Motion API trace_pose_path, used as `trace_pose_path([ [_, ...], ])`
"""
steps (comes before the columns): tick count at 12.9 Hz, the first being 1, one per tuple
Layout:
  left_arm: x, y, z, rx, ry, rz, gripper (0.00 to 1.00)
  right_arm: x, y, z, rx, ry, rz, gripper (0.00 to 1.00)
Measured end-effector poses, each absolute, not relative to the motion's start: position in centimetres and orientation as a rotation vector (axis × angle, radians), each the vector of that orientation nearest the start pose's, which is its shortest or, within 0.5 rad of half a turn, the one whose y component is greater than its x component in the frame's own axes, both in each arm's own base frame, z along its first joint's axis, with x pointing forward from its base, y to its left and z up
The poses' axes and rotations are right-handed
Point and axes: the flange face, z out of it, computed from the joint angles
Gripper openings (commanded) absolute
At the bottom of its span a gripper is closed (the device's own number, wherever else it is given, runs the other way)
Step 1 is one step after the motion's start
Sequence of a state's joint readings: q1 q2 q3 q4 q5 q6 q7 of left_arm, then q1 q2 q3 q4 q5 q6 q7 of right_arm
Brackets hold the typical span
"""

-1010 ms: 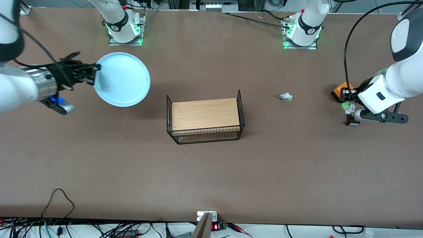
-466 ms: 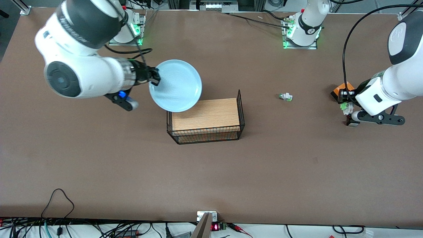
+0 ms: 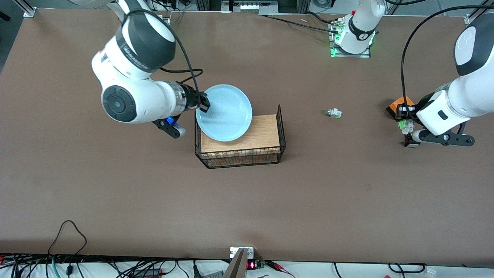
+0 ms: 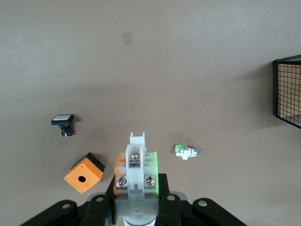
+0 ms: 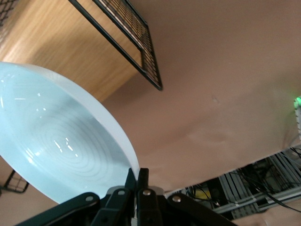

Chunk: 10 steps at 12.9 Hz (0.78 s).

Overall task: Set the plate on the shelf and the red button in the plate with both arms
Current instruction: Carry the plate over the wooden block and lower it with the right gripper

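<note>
so the plate [image 3: 225, 112] covers a good chunk of the wire basket [image 3: 281, 131] and its wooden floor in the front view; in the right wrist view the plate's cut off by the picture's edge; the held module [image 4: 137, 170] hides its own cap in the left wrist view, so can't tell its colour there; in the front view it's mostly tucked under the left gripper [image 3: 407, 127]; the orange box [image 3: 397, 106] is partly hidden by the arm too

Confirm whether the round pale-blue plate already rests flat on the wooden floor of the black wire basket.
No: the round pale-blue plate hangs over the black wire basket, its rim pinched in the right gripper.
</note>
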<state>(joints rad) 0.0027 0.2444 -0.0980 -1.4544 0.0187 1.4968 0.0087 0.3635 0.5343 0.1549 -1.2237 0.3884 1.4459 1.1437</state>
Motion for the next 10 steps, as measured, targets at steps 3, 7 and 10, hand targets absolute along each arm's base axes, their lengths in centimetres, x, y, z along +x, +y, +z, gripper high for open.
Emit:
trace_pose_path([
  [3, 61.1, -4.7, 53.0, -3.118, 0.156, 0.317, 0.0, 57.6, 37.2, 43.7, -2.77, 0.936, 0.765, 0.0],
  [7, 61.1, -4.5, 52.9, -3.119, 0.151, 0.319, 0.0, 57.4, 38.7, 41.2, -2.781, 0.942, 0.682, 0.0],
  [10, 61.2, -4.3, 52.9, -3.12, 0.147, 0.32, 0.0, 56.6, 40.0, 38.2, -2.819, 0.936, 0.615, 0.0],
])
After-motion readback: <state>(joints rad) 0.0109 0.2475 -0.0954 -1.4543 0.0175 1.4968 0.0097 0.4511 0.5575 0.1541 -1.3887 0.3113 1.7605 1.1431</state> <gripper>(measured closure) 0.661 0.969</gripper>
